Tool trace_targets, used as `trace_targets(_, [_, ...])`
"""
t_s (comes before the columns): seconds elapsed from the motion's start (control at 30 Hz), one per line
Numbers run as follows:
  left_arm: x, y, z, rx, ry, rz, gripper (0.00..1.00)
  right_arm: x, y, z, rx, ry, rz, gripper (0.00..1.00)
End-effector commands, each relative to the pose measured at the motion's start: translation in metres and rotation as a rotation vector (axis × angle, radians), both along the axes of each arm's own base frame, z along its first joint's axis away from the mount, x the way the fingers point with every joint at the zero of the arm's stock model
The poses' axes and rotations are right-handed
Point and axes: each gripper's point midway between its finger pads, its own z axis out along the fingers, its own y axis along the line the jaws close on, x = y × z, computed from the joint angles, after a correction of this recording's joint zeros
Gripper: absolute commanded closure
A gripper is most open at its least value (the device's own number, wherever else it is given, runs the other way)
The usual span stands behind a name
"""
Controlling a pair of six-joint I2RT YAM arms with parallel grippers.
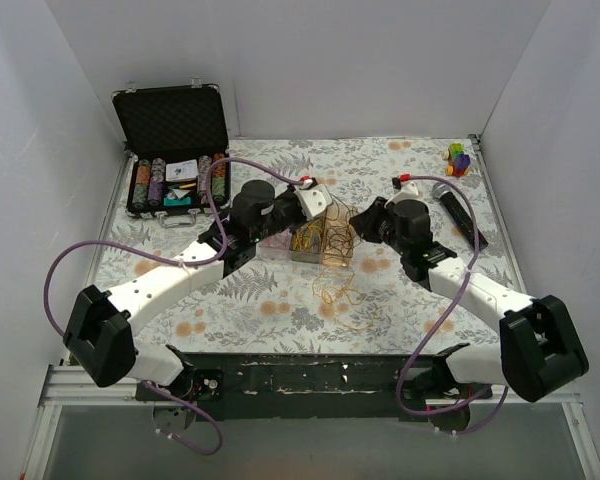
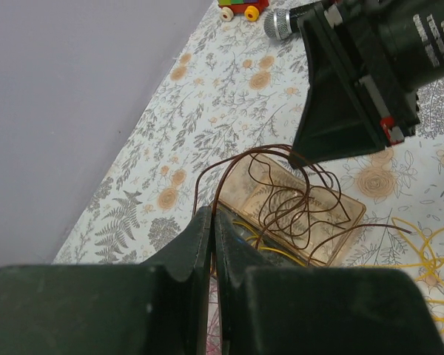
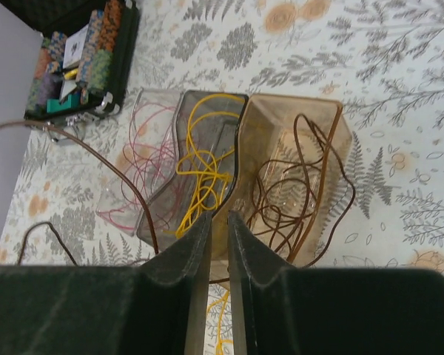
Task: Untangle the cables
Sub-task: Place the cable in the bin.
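Three clear bins stand mid-table. The pale one holds pink wires, the grey one yellow wires, and the amber bin brown wires. More yellow wires lie loose on the table in front of them. My left gripper is shut on a brown wire, which arcs up from its tip over the amber bin. The wire reaches my right gripper, whose jaws are closed to a narrow slit above the amber bin's right side. There the wire runs in behind its fingers.
An open poker-chip case sits at the back left. A black microphone lies at the right and a small coloured toy in the back right corner. White walls enclose the table on three sides.
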Motion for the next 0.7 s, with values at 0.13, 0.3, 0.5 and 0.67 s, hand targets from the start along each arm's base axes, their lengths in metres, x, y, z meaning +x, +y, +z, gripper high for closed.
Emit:
trace_targets(0.13, [0.018, -0.009, 0.017, -0.048, -0.046, 0.046, 1.0, -0.014, 0.024, -0.022, 0.083, 0.072, 0.116, 0.8])
trace_targets(0.3, [0.029, -0.016, 0.019, -0.066, -0.054, 0.062, 1.0, -0.018, 0.03, -0.034, 0.087, 0.107, 0.15, 0.81])
trace_targets(0.5, [0.046, -0.028, 0.01, -0.067, -0.06, 0.079, 1.0, -0.034, 0.035, -0.055, 0.086, 0.156, 0.178, 0.81])
trace_targets(0.67, [0.057, -0.042, -0.006, -0.066, -0.046, 0.063, 1.0, -0.035, 0.035, -0.06, 0.067, 0.176, 0.173, 0.71])
